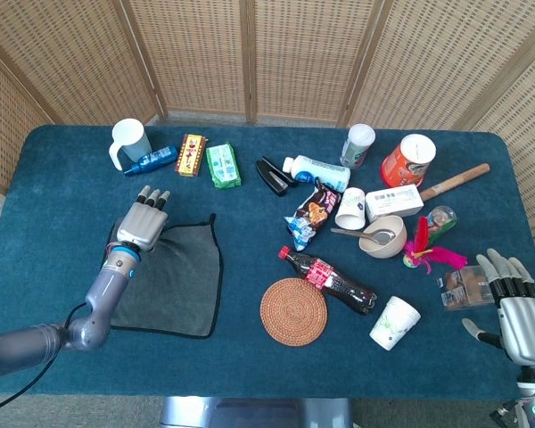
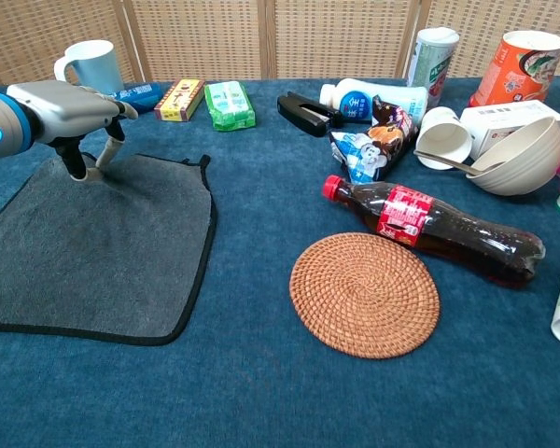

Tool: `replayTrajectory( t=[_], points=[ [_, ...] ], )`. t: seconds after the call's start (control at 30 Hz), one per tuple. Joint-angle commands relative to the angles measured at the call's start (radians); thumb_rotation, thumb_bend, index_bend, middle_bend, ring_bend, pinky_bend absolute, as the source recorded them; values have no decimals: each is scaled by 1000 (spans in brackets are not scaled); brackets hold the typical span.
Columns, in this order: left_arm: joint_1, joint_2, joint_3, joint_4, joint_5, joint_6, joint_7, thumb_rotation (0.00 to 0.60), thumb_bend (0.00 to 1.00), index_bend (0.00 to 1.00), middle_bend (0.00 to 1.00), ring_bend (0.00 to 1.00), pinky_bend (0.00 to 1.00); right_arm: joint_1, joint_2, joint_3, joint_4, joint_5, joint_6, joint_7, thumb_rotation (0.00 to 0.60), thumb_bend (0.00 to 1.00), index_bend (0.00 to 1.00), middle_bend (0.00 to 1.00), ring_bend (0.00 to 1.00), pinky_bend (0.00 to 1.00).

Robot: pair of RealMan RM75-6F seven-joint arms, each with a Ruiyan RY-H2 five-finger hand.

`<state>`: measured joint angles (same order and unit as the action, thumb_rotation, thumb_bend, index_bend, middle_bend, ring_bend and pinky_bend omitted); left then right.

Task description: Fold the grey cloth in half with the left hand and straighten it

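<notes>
Both hands are visible: the left hand [image 2: 63, 107] pinches the far edge of the grey cloth [image 2: 93, 243], which is drawn up off the table [image 1: 250, 250] at the fingers. The right hand [image 1: 517, 308] holds nothing, fingers spread.

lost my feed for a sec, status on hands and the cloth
Left hand fingers pinching grey cloth far edge. Cloth lifted at that edge, unfolded. Right hand open, idle. Cola bottle and coaster well clear.

Silver-grey left hand [image 1: 143, 221] with a blue wrist ring, grey arm.
</notes>
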<state>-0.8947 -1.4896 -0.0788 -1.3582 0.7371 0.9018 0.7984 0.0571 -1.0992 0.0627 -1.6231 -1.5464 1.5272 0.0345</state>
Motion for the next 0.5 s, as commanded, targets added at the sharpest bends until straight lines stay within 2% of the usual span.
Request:
replayTrajectory(
  t=[0.03, 0.5],
  points=[
    [17, 26, 21, -46, 39, 20, -14, 600, 482, 617, 0, 0, 10, 0, 0, 0, -1, -1, 0, -1, 600, 99, 0, 0, 0, 120],
    [57, 103, 99, -231, 155, 108, 35, 600, 477, 608, 0, 0, 3, -3, 1, -2, -5, -7, 8, -3, 600, 99, 0, 0, 0, 121]
  ],
)
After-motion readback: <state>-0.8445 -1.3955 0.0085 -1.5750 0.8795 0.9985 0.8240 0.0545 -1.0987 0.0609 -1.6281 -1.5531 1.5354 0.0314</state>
